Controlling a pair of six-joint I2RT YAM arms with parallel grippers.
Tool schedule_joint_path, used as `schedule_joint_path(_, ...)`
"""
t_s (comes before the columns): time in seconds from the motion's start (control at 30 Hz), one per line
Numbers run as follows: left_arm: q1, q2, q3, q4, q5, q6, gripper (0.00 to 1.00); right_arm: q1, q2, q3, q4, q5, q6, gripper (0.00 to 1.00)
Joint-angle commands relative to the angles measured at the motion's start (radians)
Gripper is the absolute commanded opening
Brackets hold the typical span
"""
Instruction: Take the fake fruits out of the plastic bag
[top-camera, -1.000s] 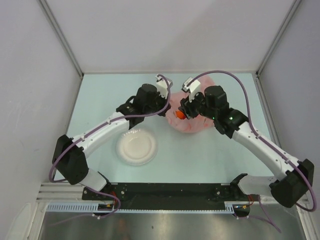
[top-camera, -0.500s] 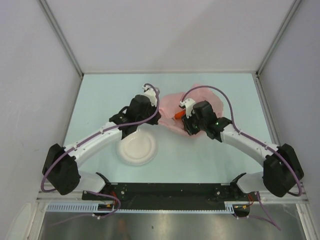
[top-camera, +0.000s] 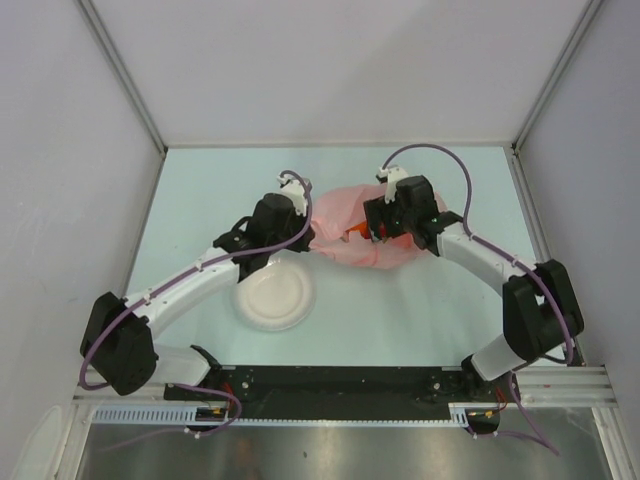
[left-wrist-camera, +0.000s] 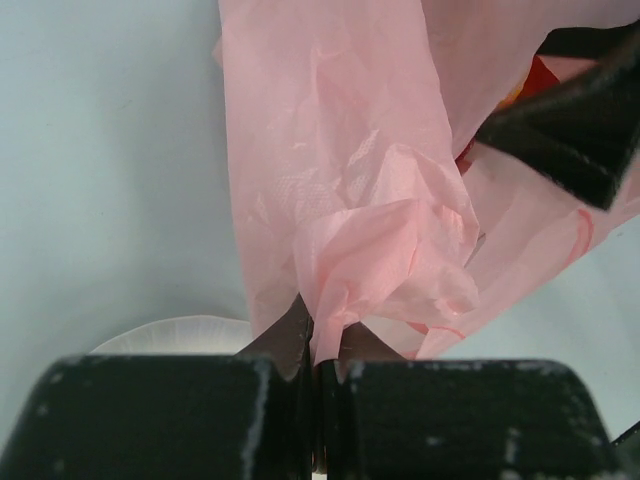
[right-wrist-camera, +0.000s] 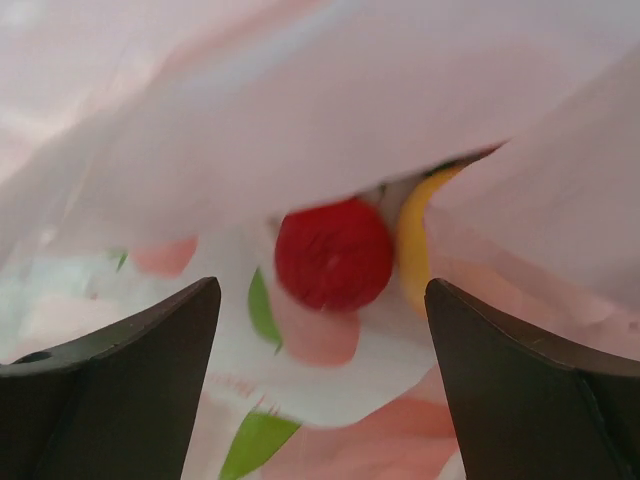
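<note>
The pink plastic bag lies in the middle of the table between my two grippers. My left gripper is shut on a bunched fold of the plastic bag at its left edge. My right gripper is open, jaws wide apart, inside the bag's mouth. Just ahead of its fingers sits a red fake fruit with a yellow-orange fake fruit beside it, under the pink film. A spot of orange-red fruit shows at the bag's opening in the top view. Other fruits are hidden in the bag.
A round white plate sits near the front left of the bag, under my left arm; its rim shows in the left wrist view. Grey walls enclose the table on three sides.
Both arms have drawn back toward the near side and lower. The left gripper has pulled the bag's left edge toward the plate. The right gripper now reaches into the bag's mouth.
</note>
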Motion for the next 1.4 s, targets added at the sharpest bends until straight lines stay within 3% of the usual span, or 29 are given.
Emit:
schedule_joint_path(0.0,0.006,-0.022,0.002,0.033,-0.012,0.015,0.02,-0.012,0.090,0.117,0.082,-0.051,0.043,0.89)
schedule_joint_path(0.1,-0.003,-0.032,-0.002,0.045,-0.029,0.030,0.01,0.020,0.136,0.145,0.095,-0.066,0.051,0.86)
schedule_joint_path(0.4,-0.003,-0.052,-0.022,0.059,-0.046,0.041,0.01,0.054,0.338,0.315,0.069,0.084,0.122,0.98)
schedule_joint_path(0.53,-0.004,-0.057,-0.022,0.053,-0.058,0.050,0.01,0.043,0.424,0.390,0.048,0.075,0.120,1.00)
schedule_joint_path(0.8,-0.001,-0.051,-0.022,0.064,-0.060,0.052,0.03,0.061,0.489,0.392,0.028,0.118,0.113,1.00)
schedule_joint_path(0.87,-0.003,-0.048,-0.021,0.065,-0.055,0.053,0.03,0.058,0.491,0.392,0.040,0.130,0.094,0.91)
schedule_joint_path(0.9,-0.003,-0.046,-0.016,0.064,-0.059,0.053,0.03,0.049,0.480,0.392,0.043,0.135,0.071,0.71)
schedule_joint_path(0.97,-0.003,-0.045,-0.010,0.064,-0.056,0.058,0.04,0.031,0.446,0.395,0.033,0.115,0.054,0.57)
schedule_joint_path(1.0,-0.003,-0.043,-0.004,0.067,-0.052,0.064,0.07,0.010,0.420,0.401,0.020,0.081,0.041,0.49)
schedule_joint_path(1.1,-0.004,-0.031,0.020,0.082,-0.043,0.072,0.16,-0.021,0.287,0.404,-0.042,0.049,0.017,0.43)
schedule_joint_path(1.13,-0.004,-0.028,0.030,0.082,-0.035,0.075,0.24,-0.024,0.214,0.410,-0.068,0.012,-0.001,0.42)
schedule_joint_path(1.17,-0.003,-0.023,0.044,0.078,-0.033,0.076,0.55,-0.024,0.180,0.416,-0.137,-0.006,-0.028,0.40)
schedule_joint_path(1.27,0.003,-0.005,0.120,0.043,0.012,0.086,0.99,-0.020,0.040,0.418,-0.266,-0.089,-0.081,0.37)
schedule_joint_path(1.37,0.026,-0.017,0.203,0.013,0.071,0.087,1.00,0.026,-0.072,0.409,-0.338,-0.164,-0.122,0.36)
